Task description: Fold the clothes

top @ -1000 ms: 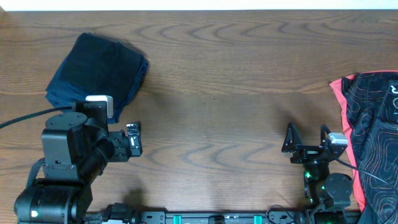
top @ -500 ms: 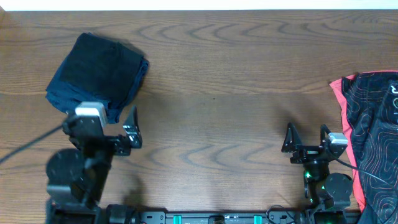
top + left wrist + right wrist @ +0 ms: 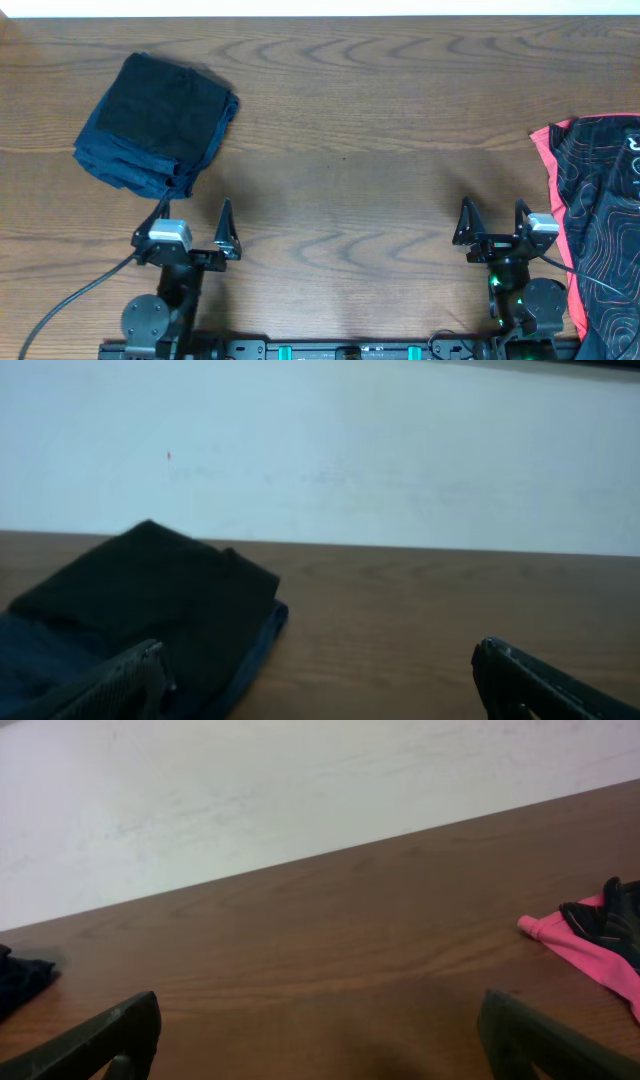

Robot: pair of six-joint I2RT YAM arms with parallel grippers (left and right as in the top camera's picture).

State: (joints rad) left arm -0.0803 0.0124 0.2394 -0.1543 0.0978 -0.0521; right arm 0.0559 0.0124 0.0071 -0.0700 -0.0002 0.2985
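Held well up at the near edge of the surface (image 3: 350, 150), the left gripper (image 3: 193, 222) has its jaws spread wide with nothing between them. The right gripper (image 3: 493, 222), nearer the near-right corner, is spread just as wide and is just as empty.

Just beyond the left gripper, toward the far-left corner, sits a folded stack (image 3: 155, 120) of dark cloth over navy, compact and squared off. It looks finished.

Just beside the right gripper, against the right edge, the black-and-coral garment (image 3: 600, 230) lies rumpled and runs out of view. Its coral border (image 3: 580, 935) points in toward the middle of the surface.

This one looks like the piece left to fold. It should be light, limp and not at all fragile, though the thin fabric may be slick and will sag from any single hold. The coral border is the best place to pinch, since it is exposed and seems to lie in one layer. Each gripper taking a separate corner would let the cloth be drawn flat onto the bare middle. A hold in the rumpled centre is likely to catch several layers at once.
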